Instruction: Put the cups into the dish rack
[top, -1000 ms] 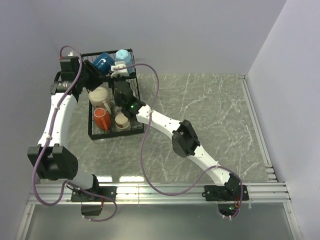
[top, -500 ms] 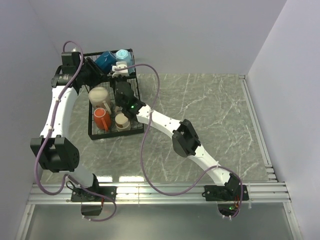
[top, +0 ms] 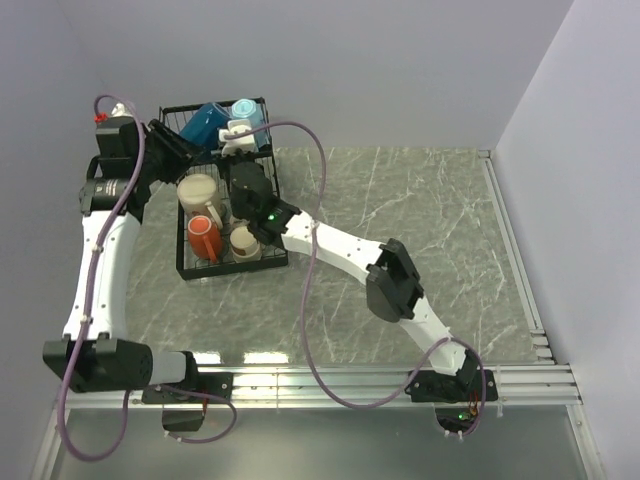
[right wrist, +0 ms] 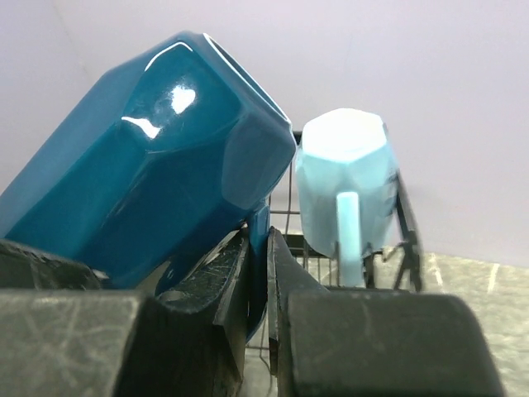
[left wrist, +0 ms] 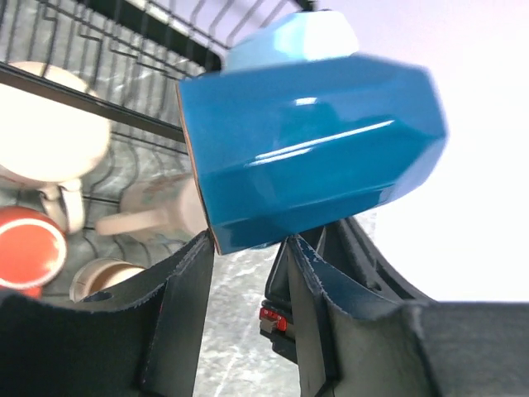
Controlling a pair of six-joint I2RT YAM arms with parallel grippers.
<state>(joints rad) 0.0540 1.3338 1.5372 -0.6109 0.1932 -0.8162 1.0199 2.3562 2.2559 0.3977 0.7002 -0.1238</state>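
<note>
The dark blue mug (top: 203,122) is tilted over the upper shelf of the black wire dish rack (top: 230,275). My right gripper (top: 226,150) is shut on its handle, which is pinched between the fingers in the right wrist view (right wrist: 258,236). My left gripper (top: 172,145) is open just left of the mug; in the left wrist view (left wrist: 248,244) the mug (left wrist: 306,149) sits at the fingertips. The light blue mug (top: 245,110) stands upside down beside it (right wrist: 347,165). A cream mug (top: 197,190), an orange-red mug (top: 203,238) and a second cream mug (top: 243,242) lie in the lower tier.
Another pale mug (top: 237,135) lies in the lower tier by the right gripper. The rack stands at the back left near the wall. The grey marble table (top: 420,220) stretches to the right. A metal rail (top: 510,240) runs along the right edge.
My left arm has risen slightly, staying close to the rack. The dark blue mug stays over the upper shelf in the right gripper, which has barely moved.
</note>
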